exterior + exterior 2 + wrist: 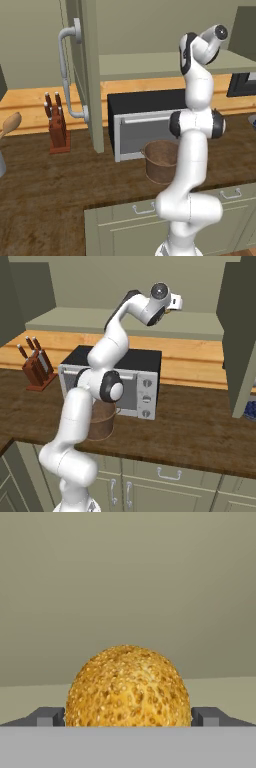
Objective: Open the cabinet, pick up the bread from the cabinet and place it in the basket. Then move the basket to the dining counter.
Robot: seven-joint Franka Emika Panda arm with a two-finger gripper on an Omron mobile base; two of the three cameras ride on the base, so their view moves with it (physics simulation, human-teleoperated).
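So my gripper is spread as wide as it goes, one dark finger on each side of the bread, and the tips actually touch it. The bread's a round golden dome with a pitted, crumbly crust, held above the pale cabinet shelf. Down on the dark wood worktop, the rough brown basket stands right in front of the toaster oven.
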